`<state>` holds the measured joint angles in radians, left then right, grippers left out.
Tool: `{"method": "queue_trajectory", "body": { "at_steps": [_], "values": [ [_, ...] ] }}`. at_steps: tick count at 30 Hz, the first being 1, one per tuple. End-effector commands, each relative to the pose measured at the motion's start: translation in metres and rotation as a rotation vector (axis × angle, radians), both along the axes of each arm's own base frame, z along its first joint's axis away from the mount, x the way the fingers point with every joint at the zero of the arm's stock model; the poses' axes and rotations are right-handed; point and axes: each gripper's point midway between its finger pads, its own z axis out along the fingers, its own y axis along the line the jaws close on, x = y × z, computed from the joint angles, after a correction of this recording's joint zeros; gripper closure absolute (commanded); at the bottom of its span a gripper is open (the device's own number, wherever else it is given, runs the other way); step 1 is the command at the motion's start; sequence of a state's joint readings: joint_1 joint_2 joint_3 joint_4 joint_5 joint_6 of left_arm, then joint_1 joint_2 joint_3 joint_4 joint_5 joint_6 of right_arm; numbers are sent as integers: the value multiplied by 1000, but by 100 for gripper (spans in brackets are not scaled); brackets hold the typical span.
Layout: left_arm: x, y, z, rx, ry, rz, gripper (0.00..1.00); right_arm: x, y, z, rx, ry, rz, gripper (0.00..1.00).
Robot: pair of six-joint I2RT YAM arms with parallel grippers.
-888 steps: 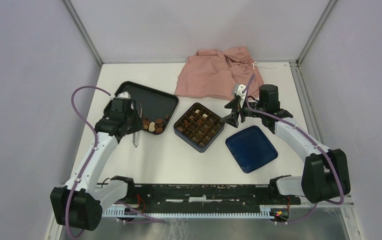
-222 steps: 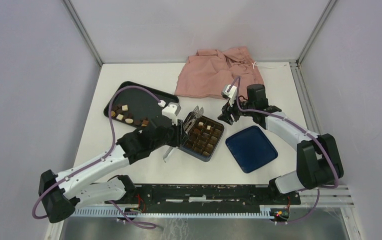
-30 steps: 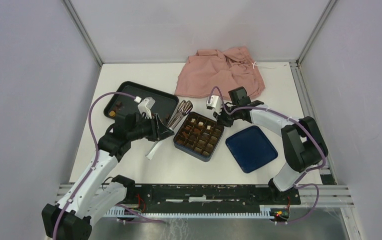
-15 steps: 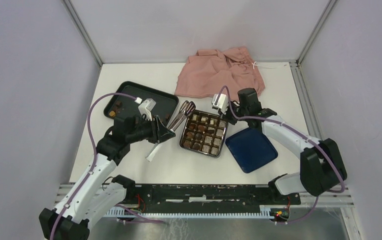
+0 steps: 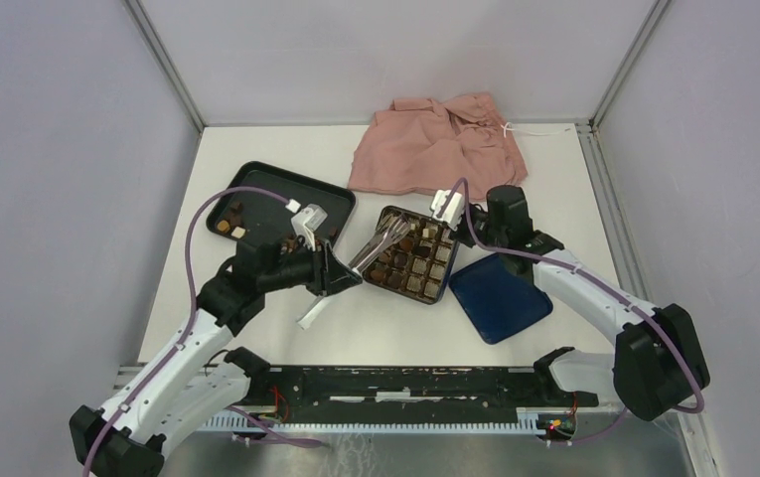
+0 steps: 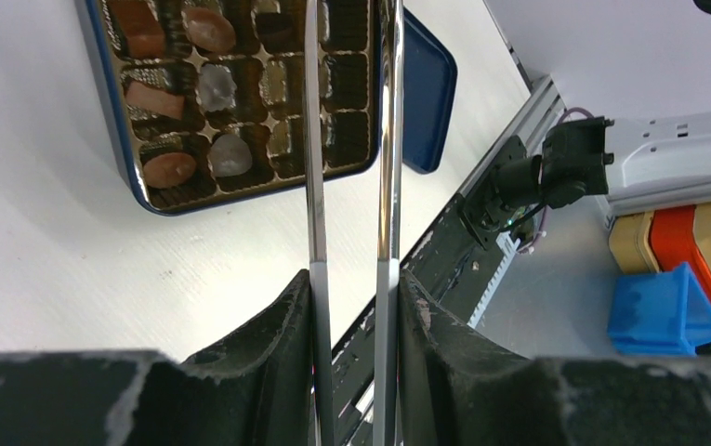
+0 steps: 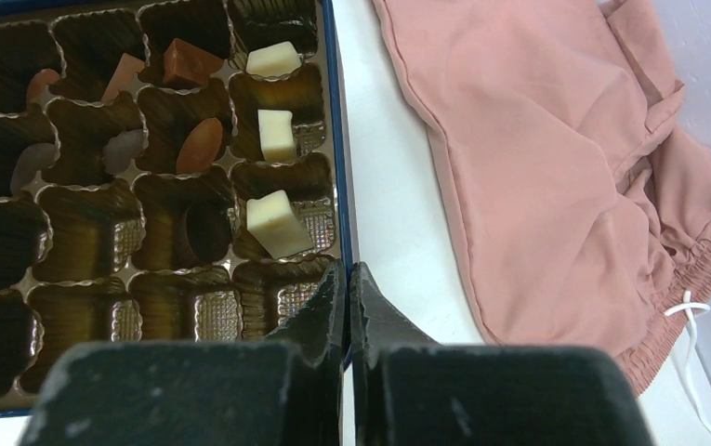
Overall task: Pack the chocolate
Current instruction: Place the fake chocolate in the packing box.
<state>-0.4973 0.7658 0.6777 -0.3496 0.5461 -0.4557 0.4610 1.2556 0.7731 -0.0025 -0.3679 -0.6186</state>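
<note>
The dark blue box (image 5: 400, 291) with a gridded gold insert lies mid-table and holds chocolate (image 5: 425, 248): brown, tan and cream pieces (image 7: 277, 223) in some cells. My right gripper (image 7: 347, 271) is shut on the box's blue wall (image 7: 337, 139) at its far right corner (image 5: 455, 231). The left gripper (image 6: 353, 279) is shut on metal tongs (image 6: 388, 139). Their tips hover over the box's left cells (image 5: 393, 232) with nothing seen between them. A few more chocolates (image 5: 225, 226) lie in the black tray (image 5: 276, 199) at the left.
The blue lid (image 5: 500, 296) lies flat just right of the box, touching or partly under its corner. A pink cloth (image 5: 440, 154) is bunched at the back, close behind the right wrist. Metal frame rails border the table.
The right gripper has closed on the box's edge and swung the box round and slightly right. The left arm has carried the tongs rightward, from beside the box to over it.
</note>
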Motion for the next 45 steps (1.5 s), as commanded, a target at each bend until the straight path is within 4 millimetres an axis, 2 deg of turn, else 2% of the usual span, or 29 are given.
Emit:
{"method": "queue_trajectory", "body": {
  "at_steps": [1, 9, 15, 19, 30, 45],
  "values": [
    [0, -9, 11, -23, -66, -18, 98, 7, 10, 41, 101, -149, 10, 100],
    [-8, -7, 5, 19, -55, -19, 98, -11, 17, 33, 170, -223, 90, 100],
    [-13, -1, -7, 58, -25, -10, 98, -15, 23, 19, 194, -225, 125, 100],
    [-15, 2, -8, 68, -23, -4, 98, -14, 24, 17, 200, -227, 126, 100],
    [-15, 7, 13, 56, -95, 12, 98, -9, 26, 46, 163, -292, 115, 100],
    [-13, 4, 28, 43, -119, -3, 98, -17, 28, 72, 116, -427, 135, 100]
  ]
}}
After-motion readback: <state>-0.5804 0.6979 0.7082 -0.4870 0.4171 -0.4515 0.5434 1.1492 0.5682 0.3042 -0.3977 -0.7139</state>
